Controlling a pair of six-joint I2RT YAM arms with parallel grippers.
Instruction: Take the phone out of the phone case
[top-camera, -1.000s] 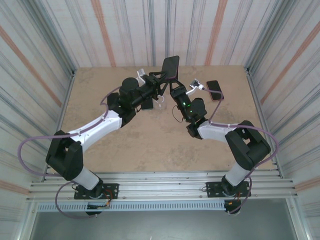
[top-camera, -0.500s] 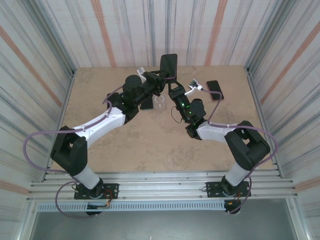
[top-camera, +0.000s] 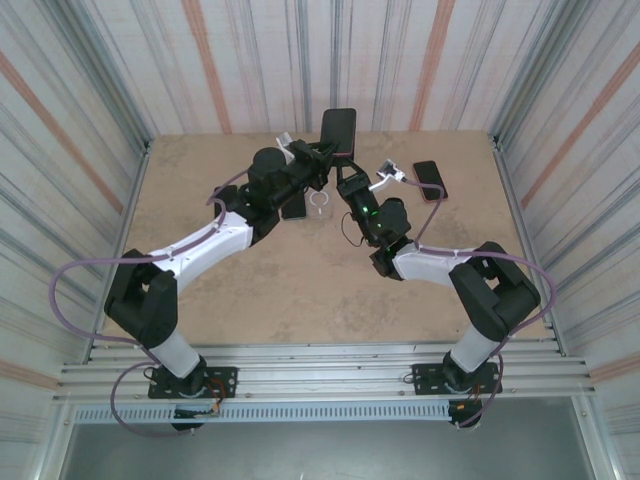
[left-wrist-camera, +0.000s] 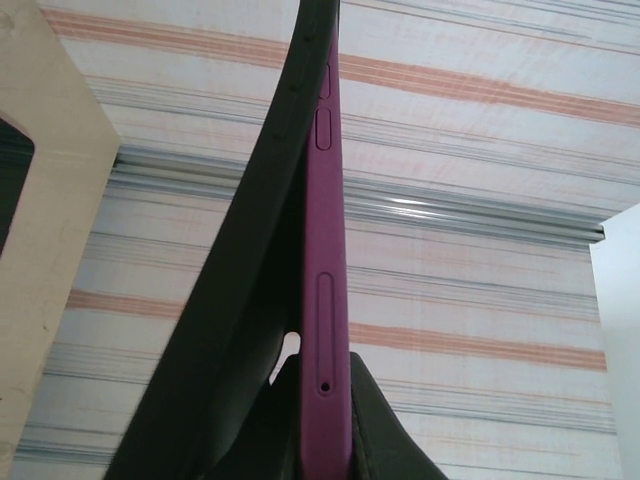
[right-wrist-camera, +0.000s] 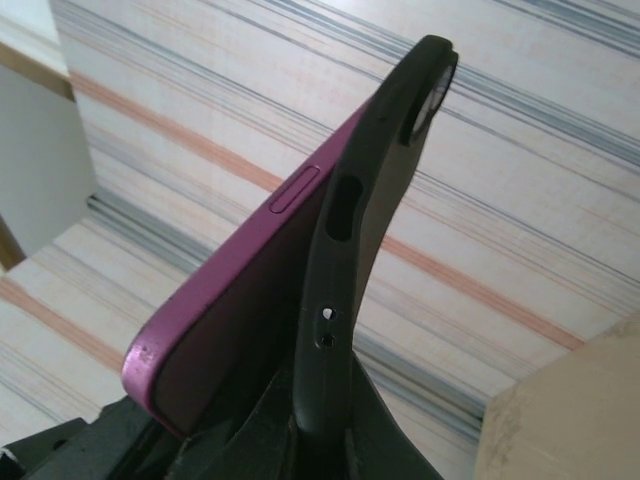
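Phone (left-wrist-camera: 328, 300): purple, raised over the far middle of the table (top-camera: 200, 290), partly out of case.
Case (right-wrist-camera: 335, 260): black, peeled off the phone's side, meeting it at the far end.
Left gripper (top-camera: 321, 153): pinching phone.
Right gripper (top-camera: 346, 178): pinching case.

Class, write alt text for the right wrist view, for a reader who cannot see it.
A purple phone stands half peeled out of its black case, joined only at the far end. The right gripper clamps the case before a striped wall.
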